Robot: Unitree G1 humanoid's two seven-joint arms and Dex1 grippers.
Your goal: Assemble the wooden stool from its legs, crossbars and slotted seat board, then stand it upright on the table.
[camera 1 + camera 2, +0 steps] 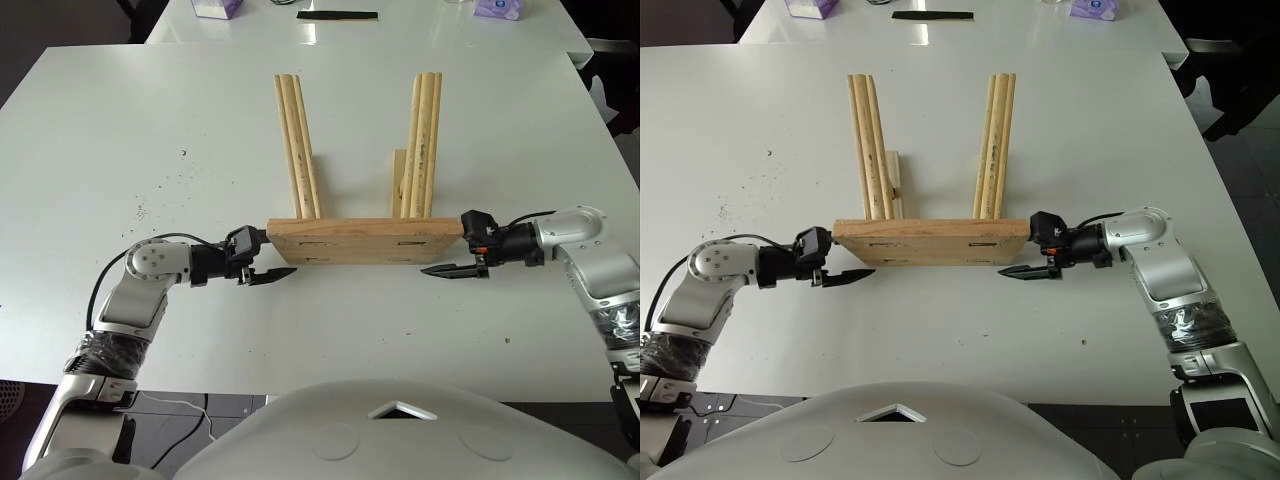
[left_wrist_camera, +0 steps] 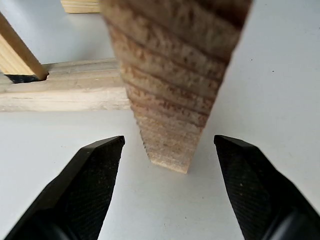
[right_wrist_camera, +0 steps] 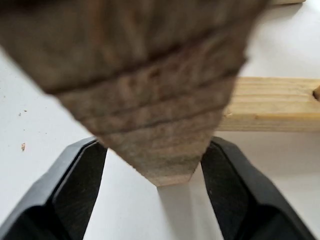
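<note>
Seen from the head, the pale wooden stool lies on its side on the white table (image 1: 120,120). Its flat rectangular seat board with slots (image 1: 360,243) stands on one long edge, nearest the robot. Two bundles of round pale wooden legs (image 1: 298,140) run from the board away across the tabletop, one pair on the left and one on the right. A short wooden crossbar (image 1: 399,182) shows just inside the right pair. The black two-fingered left gripper (image 1: 265,265) sits at the board's left end and the black two-fingered right gripper (image 1: 455,262) at its right end. Each has one dark finger lying along the table just in front of the board. Small dark specks (image 1: 150,210) dot the table to the left. A black strip (image 1: 337,15) and purple boxes (image 1: 217,8) lie on the farther table. In the left wrist view the board's end grain stands between two spread black fingers (image 2: 90,185), with bare table on either side of the wood. In the right wrist view the board's end looms between two fingers (image 3: 80,185), which are likewise spread. They sit just beside its faces, and whether they touch the wood cannot be told.
</note>
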